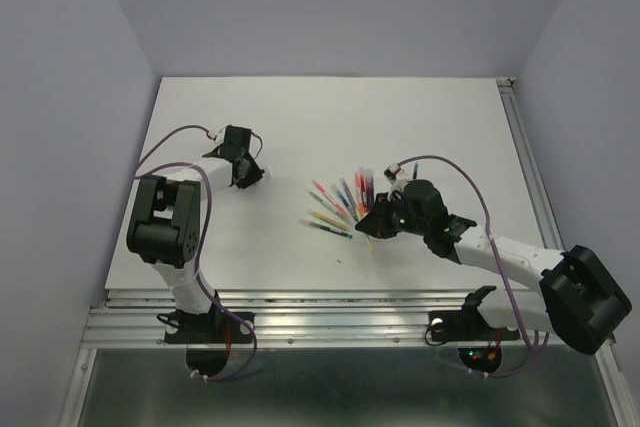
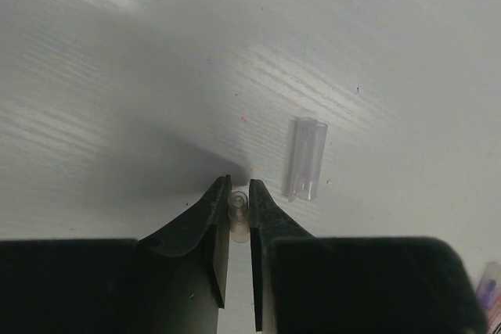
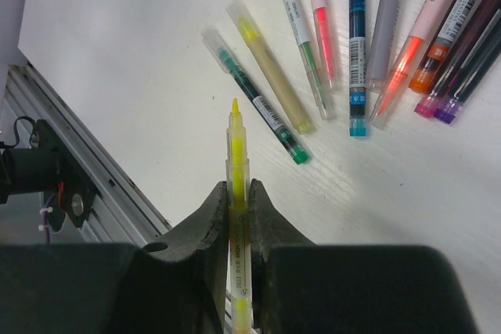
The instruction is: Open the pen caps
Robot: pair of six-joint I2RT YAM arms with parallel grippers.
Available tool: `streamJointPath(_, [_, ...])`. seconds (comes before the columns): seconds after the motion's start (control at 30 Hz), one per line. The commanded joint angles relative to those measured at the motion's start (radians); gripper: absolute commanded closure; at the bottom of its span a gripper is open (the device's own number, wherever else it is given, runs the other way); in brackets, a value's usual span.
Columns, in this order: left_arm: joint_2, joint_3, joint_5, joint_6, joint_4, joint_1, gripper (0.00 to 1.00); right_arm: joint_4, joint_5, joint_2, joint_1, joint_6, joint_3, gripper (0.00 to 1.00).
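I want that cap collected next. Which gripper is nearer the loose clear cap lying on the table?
Left. The left gripper, shut on a second cap, hangs just beside the loose cap; the right gripper is far off by the pens, holding a yellow pen.

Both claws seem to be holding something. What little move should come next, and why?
Probably the left gripper should open and drop its small clear cap onto the table, beside the loose cap already lying there. The yellow pen pinched in the right gripper shows a bare tip, so that cap looks off and done with.
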Motion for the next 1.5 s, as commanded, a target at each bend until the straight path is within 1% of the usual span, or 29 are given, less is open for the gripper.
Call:
streamJointPath(0.0, [-0.012, 0.038, -0.002, 0.013, -0.016, 0.006, 0.75, -0.003, 0.036, -0.036, -0.001, -0.027, 0.056, 0.99])
streamJointPath(0.1, [-0.008, 0.045, -0.001, 0.016, -0.030, 0.006, 0.61, -0.010, 0.043, -0.039, -0.001, -0.034, 0.057, 0.99])
streamJointPath(0.3, [-0.025, 0.047, 0.002, 0.024, -0.049, 0.006, 0.58, -0.042, 0.055, -0.045, -0.001, -0.048, 0.065, 0.99])
streamJointPath(0.33, [-0.034, 0.047, 0.004, 0.022, -0.050, 0.006, 0.56, -0.042, 0.053, -0.048, -0.001, -0.048, 0.065, 0.99])
streamJointPath(0.37, [-0.051, 0.042, 0.011, 0.025, -0.046, 0.006, 0.51, -0.039, 0.053, -0.053, -0.001, -0.047, 0.063, 0.99])
streamJointPath(0.47, [-0.078, 0.042, 0.031, 0.036, -0.045, 0.006, 0.50, -0.033, 0.050, -0.059, -0.001, -0.044, 0.056, 0.99])
streamJointPath(0.53, [-0.114, 0.042, 0.040, 0.037, -0.052, 0.006, 0.49, -0.033, 0.049, -0.062, -0.001, -0.040, 0.053, 0.99])
streamJointPath(0.6, [-0.167, 0.031, 0.047, 0.034, -0.055, 0.006, 0.45, -0.034, 0.050, -0.071, -0.001, -0.037, 0.053, 0.99])
streamJointPath(0.63, [-0.189, 0.027, 0.050, 0.031, -0.056, 0.006, 0.45, -0.034, 0.052, -0.074, -0.001, -0.039, 0.056, 0.99])
streamJointPath(0.67, [-0.212, 0.013, 0.060, 0.027, -0.056, 0.006, 0.42, -0.039, 0.053, -0.079, -0.001, -0.037, 0.062, 0.99])
streamJointPath(0.7, [-0.262, 0.007, 0.071, 0.024, -0.056, 0.006, 0.34, -0.037, 0.058, -0.091, -0.001, -0.034, 0.065, 0.99])
streamJointPath(0.77, [-0.317, -0.025, 0.119, 0.019, -0.049, 0.005, 0.24, -0.034, 0.069, -0.106, -0.001, -0.016, 0.068, 0.99])
streamJointPath(0.8, [-0.375, -0.036, 0.152, 0.017, -0.036, 0.002, 0.13, -0.030, 0.090, -0.122, -0.001, 0.007, 0.068, 0.99])
streamJointPath(0.87, [-0.460, -0.063, 0.191, 0.022, -0.024, -0.001, 0.01, -0.019, 0.130, -0.139, -0.001, 0.030, 0.063, 0.99])
streamJointPath(0.93, [-0.514, -0.090, 0.244, 0.030, -0.006, -0.030, 0.01, -0.005, 0.158, -0.160, -0.001, 0.073, 0.059, 0.99])
streamJointPath(1.0, [-0.587, -0.107, 0.267, 0.043, 0.031, -0.070, 0.01, 0.015, 0.213, -0.174, -0.001, 0.116, 0.060, 0.99])
streamJointPath(1.03, [-0.609, -0.123, 0.275, 0.053, 0.048, -0.131, 0.01, 0.021, 0.231, -0.185, -0.001, 0.130, 0.063, 0.99])
streamJointPath(1.07, [-0.630, -0.133, 0.280, 0.063, 0.065, -0.132, 0.01, 0.021, 0.254, -0.185, -0.001, 0.142, 0.071, 0.99])
streamJointPath(1.1, [-0.664, -0.142, 0.289, 0.076, 0.111, -0.195, 0.01, 0.015, 0.298, -0.195, -0.001, 0.156, 0.079, 0.99])
streamJointPath(1.17, [-0.689, -0.180, 0.338, 0.088, 0.161, -0.268, 0.01, -0.012, 0.360, -0.202, -0.001, 0.203, 0.117, 0.99])
streamJointPath(1.2, [-0.709, -0.197, 0.362, 0.088, 0.224, -0.332, 0.01, -0.038, 0.416, -0.214, -0.001, 0.225, 0.125, 0.99])
streamJointPath(1.23, [-0.720, -0.234, 0.405, 0.085, 0.259, -0.358, 0.01, -0.046, 0.449, -0.223, -0.001, 0.272, 0.128, 0.99])
streamJointPath(1.27, [-0.726, -0.234, 0.427, 0.077, 0.295, -0.383, 0.01, -0.049, 0.475, -0.234, -0.001, 0.295, 0.123, 0.99])
streamJointPath(1.3, [-0.735, -0.273, 0.450, 0.073, 0.373, -0.432, 0.01, -0.040, 0.525, -0.257, -0.001, 0.315, 0.119, 0.99])
streamJointPath(1.33, [-0.738, -0.292, 0.486, 0.067, 0.405, -0.451, 0.01, -0.039, 0.555, -0.268, -0.001, 0.334, 0.113, 0.99])
streamJointPath(1.4, [-0.732, -0.329, 0.508, 0.060, 0.467, -0.509, 0.01, -0.042, 0.631, -0.301, -0.001, 0.397, 0.100, 0.99])
streamJointPath(1.47, [-0.717, -0.335, 0.510, 0.065, 0.478, -0.549, 0.01, -0.048, 0.668, -0.317, -0.001, 0.441, 0.097, 0.99])
